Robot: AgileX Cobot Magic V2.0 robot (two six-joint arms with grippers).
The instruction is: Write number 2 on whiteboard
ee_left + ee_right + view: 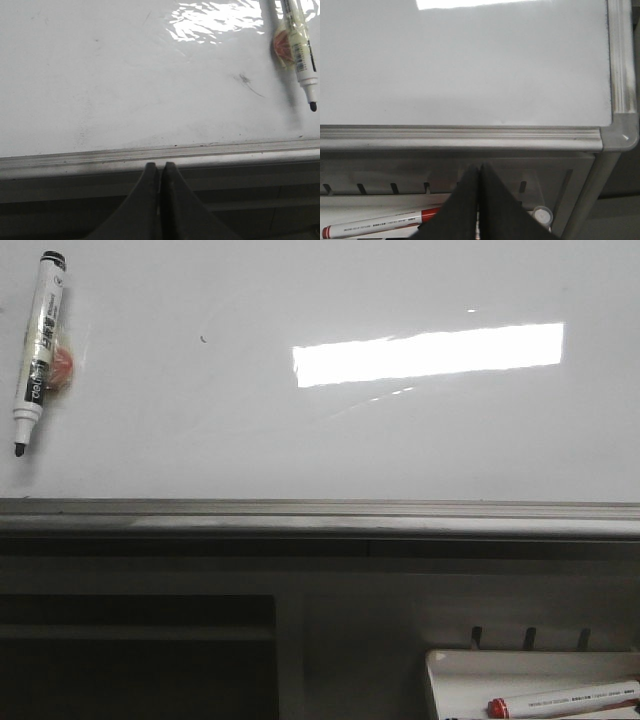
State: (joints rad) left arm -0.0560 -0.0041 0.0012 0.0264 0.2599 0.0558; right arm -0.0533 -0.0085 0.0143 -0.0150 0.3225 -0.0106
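Note:
The whiteboard point(300, 440) is glossy white with a bright rectangular reflection and a grey bottom rail point(320, 515). No number 2 shows on it; only a tiny dark speck point(202, 338) marks it. A black-tipped marker point(38, 350) hangs uncapped, tip down, at the board's upper left against a round orange-red magnet point(62, 365). It also shows in the left wrist view point(300, 50). My left gripper point(160, 164) is shut and empty just below the rail. My right gripper point(480, 166) is shut and empty below the board's lower right corner point(620, 132). Neither gripper shows in the front view.
A small white tray point(470, 680) under the board at the right holds a red-capped marker point(565, 700), also in the right wrist view point(380, 225). A round white cap point(541, 215) lies beside the right fingers. Faint smudges point(245, 80) mark the board near the black marker.

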